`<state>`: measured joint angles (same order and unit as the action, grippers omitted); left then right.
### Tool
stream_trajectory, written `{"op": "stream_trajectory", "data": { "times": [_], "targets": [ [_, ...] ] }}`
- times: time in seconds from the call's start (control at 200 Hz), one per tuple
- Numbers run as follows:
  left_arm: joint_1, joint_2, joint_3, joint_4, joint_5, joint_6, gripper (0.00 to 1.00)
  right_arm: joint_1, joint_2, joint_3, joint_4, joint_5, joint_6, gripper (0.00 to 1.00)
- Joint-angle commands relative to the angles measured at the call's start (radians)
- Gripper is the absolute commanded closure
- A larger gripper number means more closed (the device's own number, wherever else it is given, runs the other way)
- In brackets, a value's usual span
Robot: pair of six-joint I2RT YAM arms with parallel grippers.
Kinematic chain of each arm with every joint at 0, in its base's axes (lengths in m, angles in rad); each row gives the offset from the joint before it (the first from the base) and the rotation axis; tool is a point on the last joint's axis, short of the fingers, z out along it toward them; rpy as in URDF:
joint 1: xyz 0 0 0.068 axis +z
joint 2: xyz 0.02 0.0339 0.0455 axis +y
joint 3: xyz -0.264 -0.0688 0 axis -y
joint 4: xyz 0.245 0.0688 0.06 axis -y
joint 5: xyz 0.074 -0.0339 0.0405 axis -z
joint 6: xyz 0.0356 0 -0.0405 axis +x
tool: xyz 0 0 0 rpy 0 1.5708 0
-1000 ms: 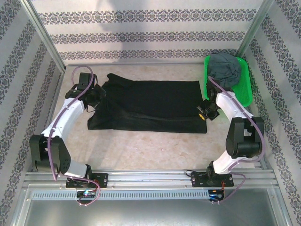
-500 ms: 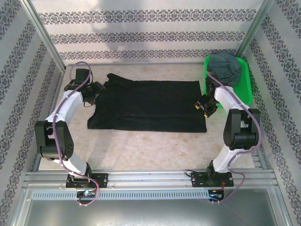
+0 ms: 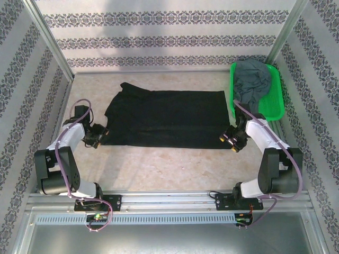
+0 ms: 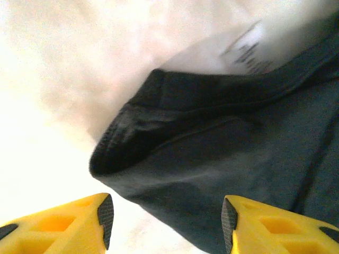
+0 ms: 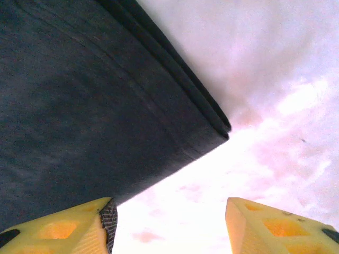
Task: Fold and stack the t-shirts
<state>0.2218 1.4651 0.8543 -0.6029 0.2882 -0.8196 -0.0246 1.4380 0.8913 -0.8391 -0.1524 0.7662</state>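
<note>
**Left fingers** [image 4: 63, 227]: yellow moulded plastic with open triangular cells. Each inner face carries a black knurled pad. They stand spread wide with nothing gripped. The gap between them frames a corner of the solid black cloth t-shirt [image 4: 212, 159]. Whether the pads touch the cloth cannot be told. The corner shows a stitched hem and a softly rolled edge. A white label [image 4: 249, 47] with blurred print lies further up the cloth.

**Right fingers** [image 5: 63, 230]: the same yellow build and black pads, likewise spread wide and empty. Ahead of the gap lies a folded corner of the black t-shirt. Its edge shows stacked layers of cloth with a stitched hem line running alongside. The corner rests on the pale marbled worktop [image 5: 275, 106].

**Top view**:
- The left fingers sit low at the near left corner of the black t-shirt [image 3: 164, 116].
- The right fingers sit low at its near right corner.
- The shirt lies flat in the middle of the worktop, folded to a rough rectangle, with its left end narrower and angled.
- The dull slate grey t-shirt [image 3: 251, 79] lies crumpled in the far end of the bright green plastic basket [image 3: 271, 103].
- The basket stands at the far right of the worktop, just beside the black shirt's right edge.
</note>
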Motion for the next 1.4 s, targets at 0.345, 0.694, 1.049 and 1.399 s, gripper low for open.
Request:
{"op": "stream_trajectory", "data": {
  "times": [0.345, 0.694, 1.049, 1.399],
  "targets": [
    [0.015, 0.12, 0.045, 0.011, -0.058, 0.082, 0.5, -0.019, 0.144, 0.002, 0.031, 0.039, -0.041, 0.44],
    [0.03, 0.15, 0.049, 0.072, -0.086, 0.051, 0.86, 0.004, 0.286, 0.124, 0.063, 0.084, -0.071, 0.71],
    [0.236, 0.126, 0.036, 0.103, -0.06, 0.003, 1.0, 0.226, 0.419, 0.304, 0.059, 0.022, -0.034, 1.0],
    [0.464, -0.008, -0.025, 0.049, -0.088, 0.028, 1.0, 0.408, 0.655, 0.662, -0.071, -0.014, 0.004, 1.0]
  ]
}}
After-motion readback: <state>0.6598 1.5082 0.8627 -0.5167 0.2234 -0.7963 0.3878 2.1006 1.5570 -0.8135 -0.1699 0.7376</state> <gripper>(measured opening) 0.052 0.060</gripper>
